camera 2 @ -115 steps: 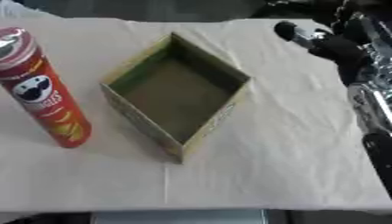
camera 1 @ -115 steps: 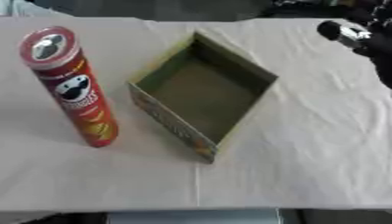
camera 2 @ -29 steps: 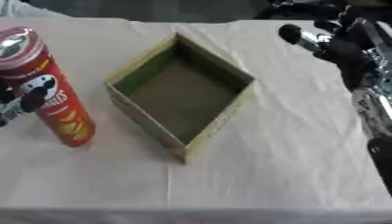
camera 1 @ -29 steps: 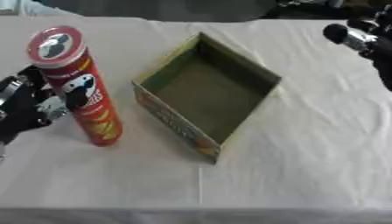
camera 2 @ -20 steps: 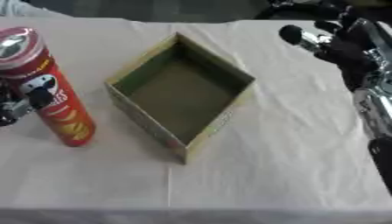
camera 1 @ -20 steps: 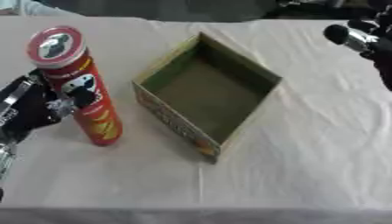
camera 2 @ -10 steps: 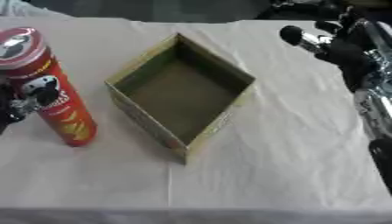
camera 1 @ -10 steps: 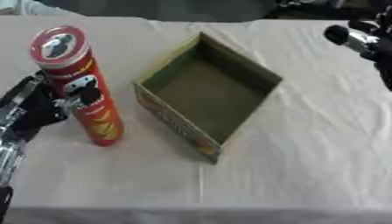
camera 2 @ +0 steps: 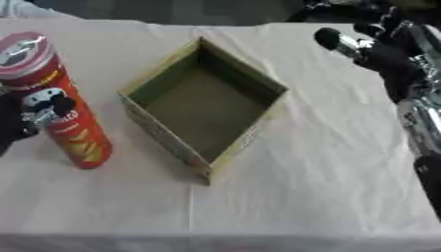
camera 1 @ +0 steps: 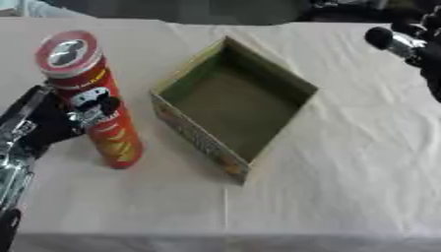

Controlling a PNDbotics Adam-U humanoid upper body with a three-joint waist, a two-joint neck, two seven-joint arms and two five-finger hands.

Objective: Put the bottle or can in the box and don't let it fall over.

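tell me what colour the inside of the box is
Dull olive green on the floor and inner walls of the box, seen best in the left eye view.

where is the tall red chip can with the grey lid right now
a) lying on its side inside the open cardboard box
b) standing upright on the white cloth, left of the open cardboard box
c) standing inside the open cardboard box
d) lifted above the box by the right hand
b: the tall red chip can stands upright on the white cloth left of the empty open cardboard box, with the left hand at its side.
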